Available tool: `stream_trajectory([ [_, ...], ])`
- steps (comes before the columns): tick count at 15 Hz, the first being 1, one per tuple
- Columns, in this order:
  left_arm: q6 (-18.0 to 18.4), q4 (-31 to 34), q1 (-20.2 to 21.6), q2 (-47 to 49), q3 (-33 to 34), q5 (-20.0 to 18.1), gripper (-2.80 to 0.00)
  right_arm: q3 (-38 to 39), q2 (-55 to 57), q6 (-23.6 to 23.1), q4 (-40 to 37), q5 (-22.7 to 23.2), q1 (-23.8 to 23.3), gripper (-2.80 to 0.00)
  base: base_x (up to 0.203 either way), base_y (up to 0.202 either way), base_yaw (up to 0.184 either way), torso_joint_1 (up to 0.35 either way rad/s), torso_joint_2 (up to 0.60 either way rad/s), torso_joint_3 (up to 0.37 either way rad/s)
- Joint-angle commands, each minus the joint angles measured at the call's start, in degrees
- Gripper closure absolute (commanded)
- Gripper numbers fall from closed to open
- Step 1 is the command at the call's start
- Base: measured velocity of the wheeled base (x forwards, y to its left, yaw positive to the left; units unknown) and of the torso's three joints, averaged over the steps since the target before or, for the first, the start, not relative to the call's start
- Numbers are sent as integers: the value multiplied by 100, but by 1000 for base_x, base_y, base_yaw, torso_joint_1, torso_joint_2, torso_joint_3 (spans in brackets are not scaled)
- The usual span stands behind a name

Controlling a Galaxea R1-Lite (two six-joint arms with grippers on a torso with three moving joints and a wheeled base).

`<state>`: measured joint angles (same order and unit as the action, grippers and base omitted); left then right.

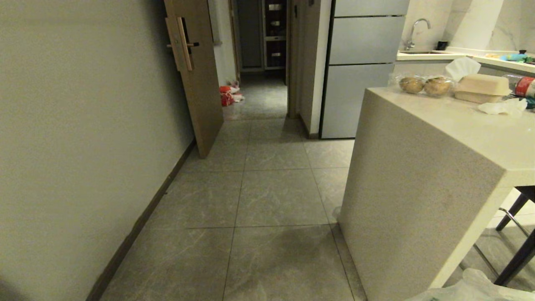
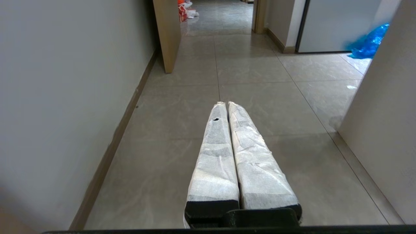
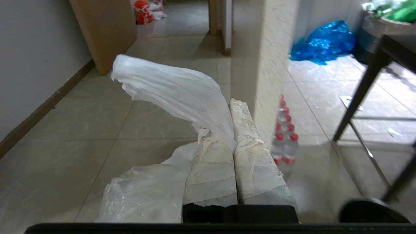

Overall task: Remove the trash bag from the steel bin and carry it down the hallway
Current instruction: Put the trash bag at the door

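No legible text or labels anywhere.

Grey tiled floor [image 1: 276, 196], off-white wall [image 1: 83, 125], open wooden door [image 1: 196, 79], pale stone counter [image 1: 418, 179].

Dim, yellowish head view; wrist views brighter, with motion blur at the edges.

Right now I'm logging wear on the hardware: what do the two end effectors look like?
The left end effector has two long, tapering fingers wrapped in crinkled white fabric-like tape, with a small dark hole near one tip, on a black base. The right end effector has the same build, but its wrapping is greyer, dirtier and more frayed.
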<state>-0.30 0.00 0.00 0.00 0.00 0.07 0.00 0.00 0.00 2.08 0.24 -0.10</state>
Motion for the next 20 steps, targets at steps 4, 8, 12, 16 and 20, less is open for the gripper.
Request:
stream_trajectory([
  [4,-5,0,0,9,0,1,0,70,9,0,2,2,1,0,169,0,1,6,2,3],
  [8,-5,0,0,9,9,1,0,70,9,0,2,2,1,0,0,0,0,0,0,0],
  [12,-5,0,0,4,9,1,0,70,9,0,2,2,1,0,1,62,-1,1,0,2],
  [16,-5,0,0,2,0,1,0,70,9,0,2,2,1,0,0,148,2,4,2,0],
  [20,4,0,0,9,9,1,0,70,9,0,2,2,1,0,25,-1,5,0,-2,2],
])
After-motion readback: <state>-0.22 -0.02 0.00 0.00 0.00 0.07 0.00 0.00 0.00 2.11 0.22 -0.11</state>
